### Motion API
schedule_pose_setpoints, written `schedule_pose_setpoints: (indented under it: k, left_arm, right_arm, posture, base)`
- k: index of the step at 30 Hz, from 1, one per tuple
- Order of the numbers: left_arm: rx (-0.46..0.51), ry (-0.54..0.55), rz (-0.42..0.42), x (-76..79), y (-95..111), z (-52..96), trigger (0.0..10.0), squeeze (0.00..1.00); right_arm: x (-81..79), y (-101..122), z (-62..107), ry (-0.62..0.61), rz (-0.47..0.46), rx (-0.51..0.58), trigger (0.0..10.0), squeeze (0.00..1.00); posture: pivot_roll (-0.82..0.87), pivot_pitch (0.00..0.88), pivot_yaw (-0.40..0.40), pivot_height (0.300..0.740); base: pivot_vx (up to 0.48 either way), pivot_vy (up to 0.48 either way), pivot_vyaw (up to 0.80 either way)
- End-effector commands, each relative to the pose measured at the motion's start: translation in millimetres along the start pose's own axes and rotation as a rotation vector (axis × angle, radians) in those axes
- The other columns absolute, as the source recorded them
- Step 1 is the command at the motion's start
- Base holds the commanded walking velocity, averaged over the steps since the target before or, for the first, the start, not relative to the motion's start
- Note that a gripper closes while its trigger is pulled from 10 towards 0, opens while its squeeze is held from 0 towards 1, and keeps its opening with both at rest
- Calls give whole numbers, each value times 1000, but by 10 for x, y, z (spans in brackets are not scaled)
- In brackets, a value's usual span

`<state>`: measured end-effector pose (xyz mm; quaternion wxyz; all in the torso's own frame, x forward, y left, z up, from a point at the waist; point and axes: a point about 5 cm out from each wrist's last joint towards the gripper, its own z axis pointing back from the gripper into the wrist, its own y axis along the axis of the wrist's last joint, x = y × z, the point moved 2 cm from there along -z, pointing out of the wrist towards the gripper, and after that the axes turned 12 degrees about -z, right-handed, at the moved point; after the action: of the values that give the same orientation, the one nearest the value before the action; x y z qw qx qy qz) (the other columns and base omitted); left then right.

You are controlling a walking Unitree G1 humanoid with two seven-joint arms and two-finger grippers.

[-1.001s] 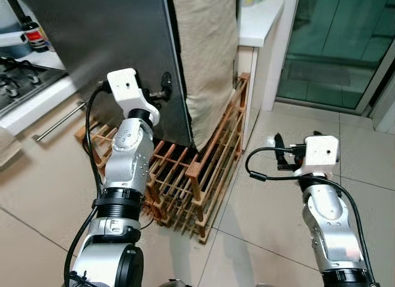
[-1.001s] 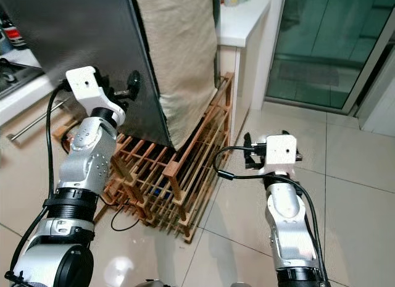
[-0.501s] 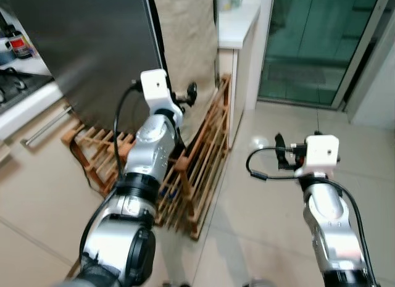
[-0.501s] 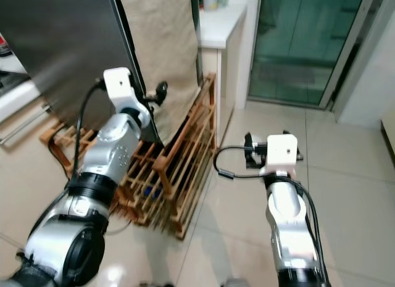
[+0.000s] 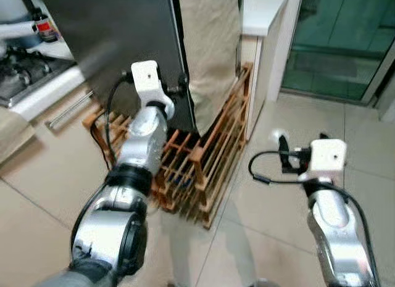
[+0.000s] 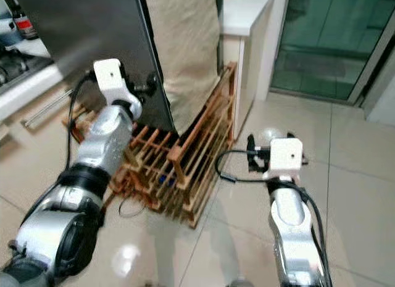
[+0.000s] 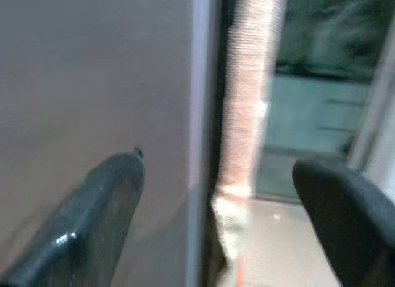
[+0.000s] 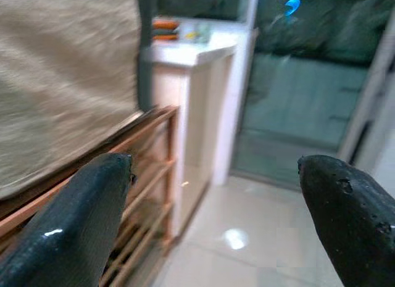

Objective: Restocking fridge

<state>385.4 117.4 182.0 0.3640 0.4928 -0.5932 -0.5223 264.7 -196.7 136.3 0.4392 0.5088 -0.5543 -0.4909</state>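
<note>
I have the left gripper [image 7: 210,200] spread wide at the free vertical edge of the tall dark brushed-steel fridge door [image 5: 117,40]: one finger [image 7: 92,219] lies against the smooth door face, the other hangs past the edge beside the coarse beige woven cloth [image 5: 213,46]. The edge runs upright between the jaws. The right gripper [image 8: 216,219], also spread and empty, is well off, facing the glass door and open floor, the slatted wooden rack [image 5: 203,157] off to its left. The left arm is nearer.

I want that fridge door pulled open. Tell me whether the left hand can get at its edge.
Probably yes. The left hand is open at the fridge door edge, fingers astride it in the wrist view, nothing between.
</note>
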Motion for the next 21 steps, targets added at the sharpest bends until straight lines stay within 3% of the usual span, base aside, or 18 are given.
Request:
schedule_pose_setpoints:
  k: [1, 3, 5, 6, 7, 8, 9, 12, 15, 21]
  left_arm:
    - [46, -53, -102, -102, 28, 376, 10000, 0]
    - [2, 29, -104, -259, -58, 760, 10000, 0]
    - [-56, 112, -84, -343, -117, 1006, 10000, 0]
    - [-56, 112, -84, -343, -117, 1006, 10000, 0]
    - [-94, 143, -136, -313, -126, 1071, 10000, 0]
    - [-122, 112, -187, -143, -102, 1033, 10000, 0]
    - [-117, 81, -179, -64, -79, 984, 10000, 0]
    - [-78, 9, -135, 72, -9, 858, 10000, 0]
    - [-94, 53, -73, 5, 8, 804, 10000, 0]
    - [-134, 113, -59, -80, 18, 714, 10000, 0]
  right_arm:
    - [37, 222, 203, -31, -9, 65, 10000, 16]
    - [99, 231, 424, -58, -27, 48, 10000, 24]
    - [144, 231, 547, -73, -43, 36, 10000, 24]
    - [144, 231, 547, -73, -43, 36, 10000, 24]
    - [169, 221, 567, -70, -70, 17, 10000, 16]
    - [226, 188, 527, -81, -106, -14, 10000, 8]
    - [236, 173, 492, -83, -113, -23, 10000, 12]
    - [125, 177, 368, -13, -90, -17, 10000, 12]
    - [46, 177, 290, 9, -86, -11, 10000, 12]
    - [7, 135, 213, 12, -89, -19, 10000, 8]
  posture:
    - [-193, 0, 167, 740]
    - [-187, 0, 159, 740]
    - [-183, 0, 149, 740]
    - [-183, 0, 149, 740]
    - [-170, 0, 120, 740]
    - [-153, 0, 102, 740]
    - [-151, 0, 99, 740]
    - [-140, 0, 89, 740]
    - [-135, 0, 100, 740]
    - [-136, 0, 118, 740]
  base:
    - [0, 0, 0]
    - [0, 0, 0]
    - [0, 0, 0]
    - [0, 0, 0]
    - [0, 0, 0]
    - [0, 0, 0]
    - [0, 0, 0]
    - [0, -339, 0]
    - [371, -301, 0]
    - [406, -177, 0]
